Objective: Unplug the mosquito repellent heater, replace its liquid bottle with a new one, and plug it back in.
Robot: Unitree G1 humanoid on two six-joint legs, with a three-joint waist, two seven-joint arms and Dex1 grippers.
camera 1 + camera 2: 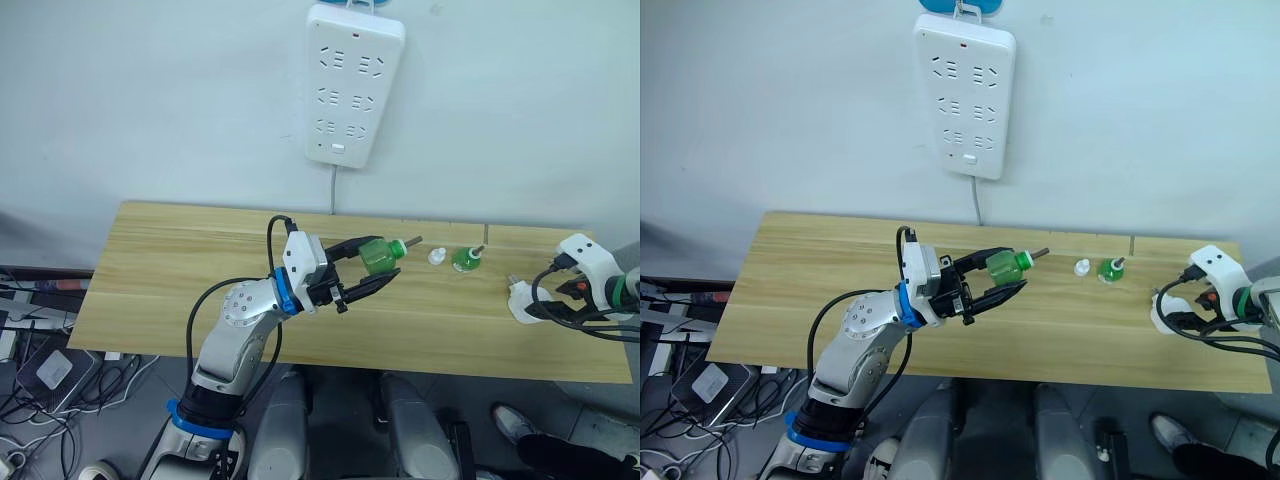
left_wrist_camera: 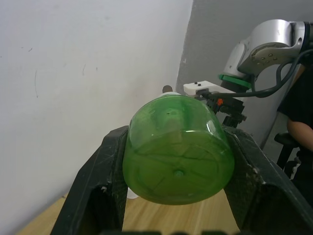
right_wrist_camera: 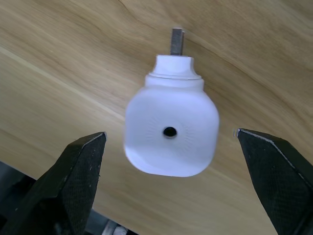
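Observation:
My left gripper (image 1: pixel 375 265) is shut on a green liquid bottle (image 1: pixel 381 256), held on its side above the middle of the wooden table (image 1: pixel 180 290), wick pointing right. In the left wrist view the bottle's base (image 2: pixel 178 156) is clamped between both fingers. A second green bottle (image 1: pixel 466 259) stands farther right with a small white cap (image 1: pixel 437 256) beside it. The white mosquito repellent heater (image 1: pixel 522 299) lies unplugged near the table's right end. My right gripper (image 3: pixel 169 133) hovers over the heater (image 3: pixel 171 132), open wide and not touching it.
A long white power strip (image 1: pixel 352 85) hangs on the wall above the table, its cord running down behind it. Black cables (image 1: pixel 585 325) loop around my right wrist at the table's right edge. Boxes and wires (image 1: pixel 40 370) clutter the floor on the left.

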